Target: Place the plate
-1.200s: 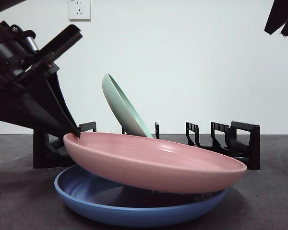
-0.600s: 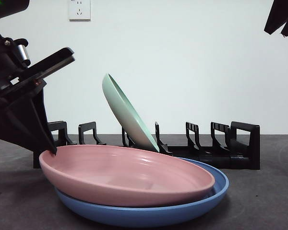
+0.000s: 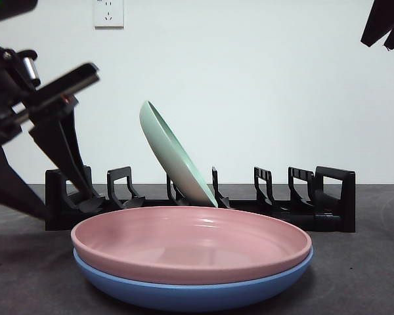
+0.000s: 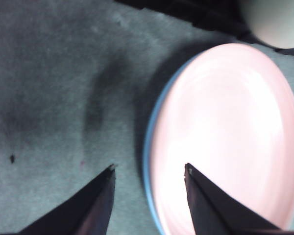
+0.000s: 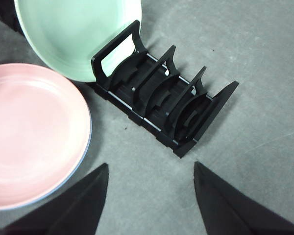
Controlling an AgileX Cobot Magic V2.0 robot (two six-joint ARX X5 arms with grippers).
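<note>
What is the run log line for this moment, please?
left pincer: open, beside stack | pink plate: nested on blue plate | right pincer: open, waiting

pink plate [image 3: 190, 246]: smooth, glossy | rack [image 5: 161, 100]: black plastic | table [image 5: 264, 58]: matt grey

Plate [image 3: 190, 239] nested atop another plate [image 3: 197, 292], before rack [image 3: 302, 203].

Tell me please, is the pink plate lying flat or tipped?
Flat: the pink plate sits level, nested on the blue plate.
</note>
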